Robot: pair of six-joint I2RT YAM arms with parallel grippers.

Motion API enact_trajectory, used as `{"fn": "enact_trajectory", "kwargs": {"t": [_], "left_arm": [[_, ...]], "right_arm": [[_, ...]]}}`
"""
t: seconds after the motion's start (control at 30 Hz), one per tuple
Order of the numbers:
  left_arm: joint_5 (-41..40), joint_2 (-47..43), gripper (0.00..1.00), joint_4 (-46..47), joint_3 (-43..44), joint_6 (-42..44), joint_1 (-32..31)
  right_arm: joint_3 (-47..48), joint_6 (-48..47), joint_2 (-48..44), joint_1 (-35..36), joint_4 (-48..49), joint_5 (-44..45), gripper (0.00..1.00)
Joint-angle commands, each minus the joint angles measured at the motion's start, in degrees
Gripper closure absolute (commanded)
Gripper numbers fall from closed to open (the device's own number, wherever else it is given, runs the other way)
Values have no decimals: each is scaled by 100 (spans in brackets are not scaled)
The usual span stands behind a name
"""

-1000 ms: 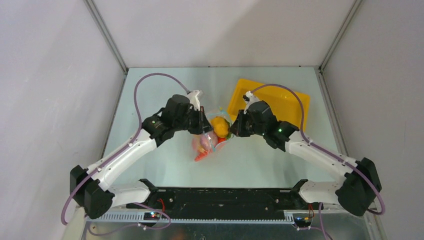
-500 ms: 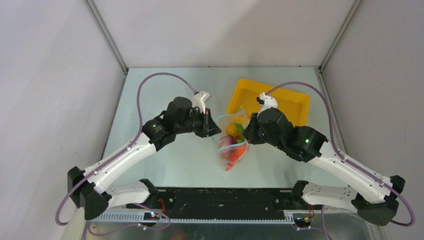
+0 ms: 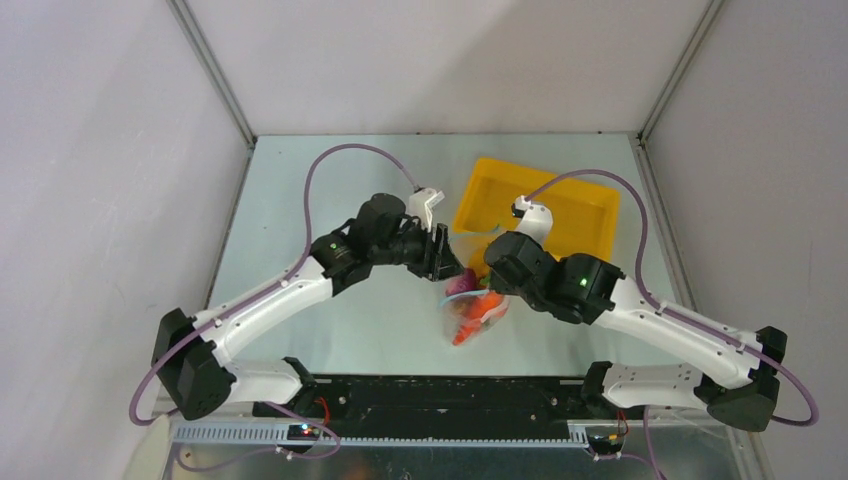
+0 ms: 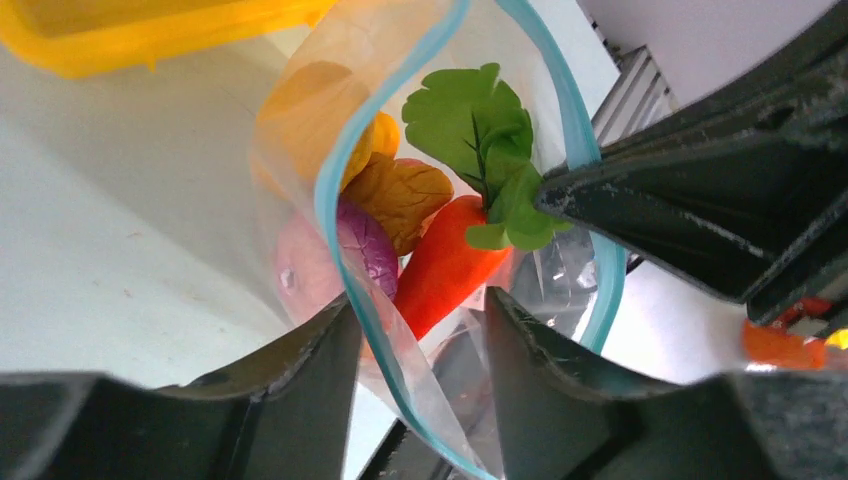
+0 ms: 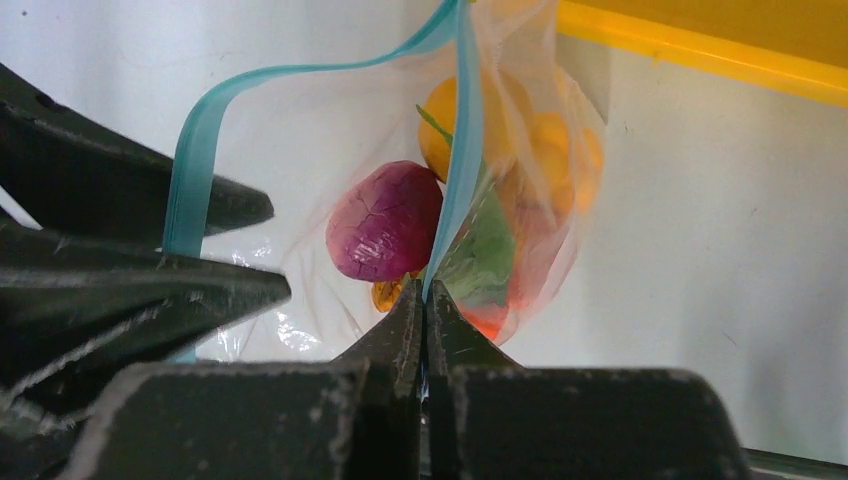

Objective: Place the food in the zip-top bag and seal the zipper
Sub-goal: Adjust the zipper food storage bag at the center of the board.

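The clear zip-top bag (image 3: pixel 476 310) hangs between both grippers above the table, its mouth gaping. Inside lies the food: an orange carrot (image 4: pixel 445 270) with a green leaf (image 4: pixel 478 125), a purple onion (image 5: pixel 385 222), an amber piece (image 4: pixel 400 195) and a yellow fruit (image 5: pixel 448 118). My left gripper (image 4: pixel 420 300) is open, and the teal zipper (image 4: pixel 325 190) runs loose between its fingers. My right gripper (image 5: pixel 427 290) is shut on the other side of the zipper (image 5: pixel 455 150). In the top view the left gripper (image 3: pixel 441 258) and right gripper (image 3: pixel 490 264) face each other across the bag's mouth.
A yellow tray (image 3: pixel 575 195) sits on the table just behind the bag and the right wrist; its rim (image 4: pixel 120 45) also shows in the left wrist view. Grey walls close off the table on three sides.
Both arms carried the bag to the right, toward the tray. The left gripper's jaws have spread and let go of the zipper edge. The right gripper stays shut on its side.
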Motion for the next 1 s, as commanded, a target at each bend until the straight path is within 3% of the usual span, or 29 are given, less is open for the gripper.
{"fn": "enact_trajectory", "kwargs": {"t": [0.0,0.03,0.1,0.17,0.33,0.47,0.7,0.87,0.97], "left_arm": [[106,-433,36,412,-10,264,-27],[78,-646,20,437,-130,280,-27],[-91,-1023,3,516,-352,334,-29],[-222,-1420,1,579,-639,375,-24],[-122,-2458,0,1013,-1658,610,-191],[-647,-3156,0,1558,-2352,667,-513],[-1071,-3406,0,1981,-2708,1379,-1073],[-1240,-3022,1,2331,-2651,1524,-1288],[-1207,-2752,8,2421,-2556,1646,-1395]], "right_arm": [[-22,329,0,39,250,440,98],[-30,359,2,38,280,465,98],[-42,457,-32,29,295,522,98],[-94,552,-112,13,319,567,100],[-286,736,-293,-230,391,245,100],[-349,861,-296,-415,383,-121,100],[-446,880,-309,-726,528,-794,100],[-451,969,-389,-864,511,-1004,100],[-449,1008,-414,-914,519,-1121,100]]}}
